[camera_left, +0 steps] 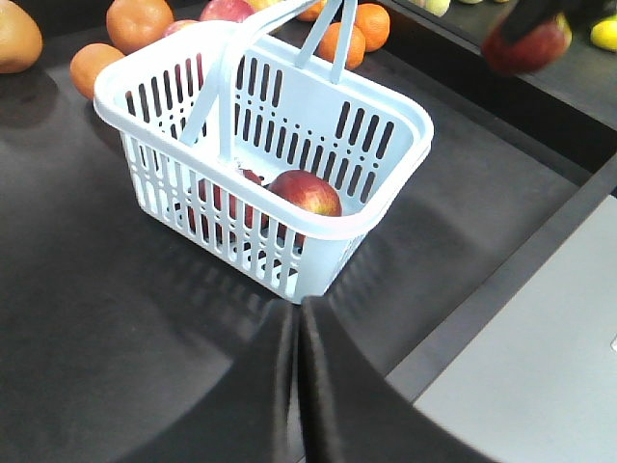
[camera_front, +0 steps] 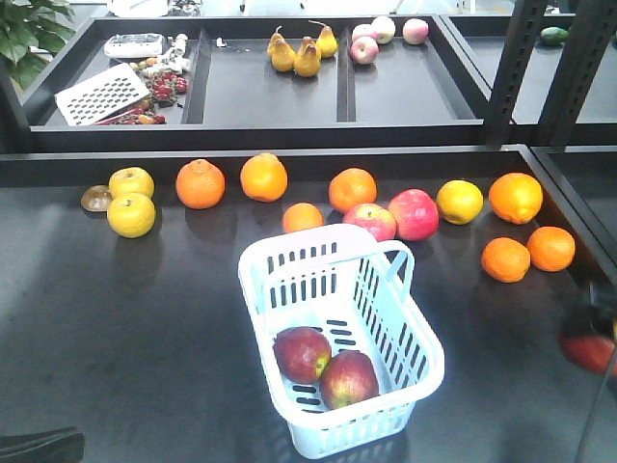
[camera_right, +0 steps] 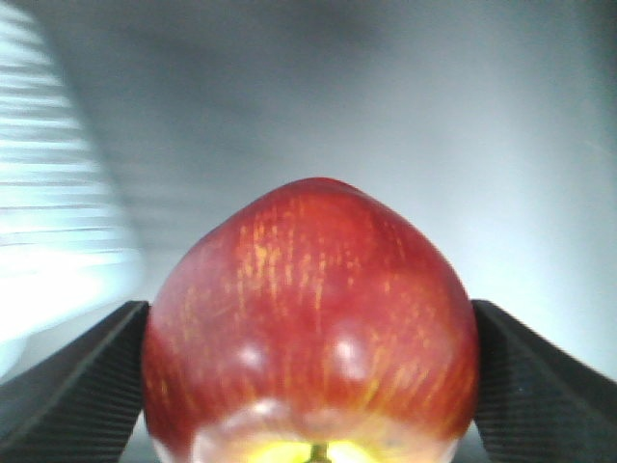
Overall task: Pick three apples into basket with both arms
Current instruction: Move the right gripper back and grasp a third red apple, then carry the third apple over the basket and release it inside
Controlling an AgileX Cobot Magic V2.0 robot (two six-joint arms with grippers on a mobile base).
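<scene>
Two dark red apples with yellow streaks (camera_front: 325,367) already lie side by side in the pale blue-white plastic basket with slotted sides (camera_front: 422,362), down at its near end. The third dark red apple (camera_right: 310,328) is pinched between the black fingers of the right gripper (camera_right: 308,386), off to the right of the basket — in the front view it shows as a red blur at the table's right edge (camera_front: 588,349).

To do this step well, the right arm should carry the apple over the basket's open top, keep clear of the loop handle (camera_front: 397,262), and go low before letting go — so it does not bump hard on the other two.

The left gripper (camera_left: 299,318) has its black fingers pressed together, holding nothing, well to the left of the basket. It should stay out of the way.
</scene>
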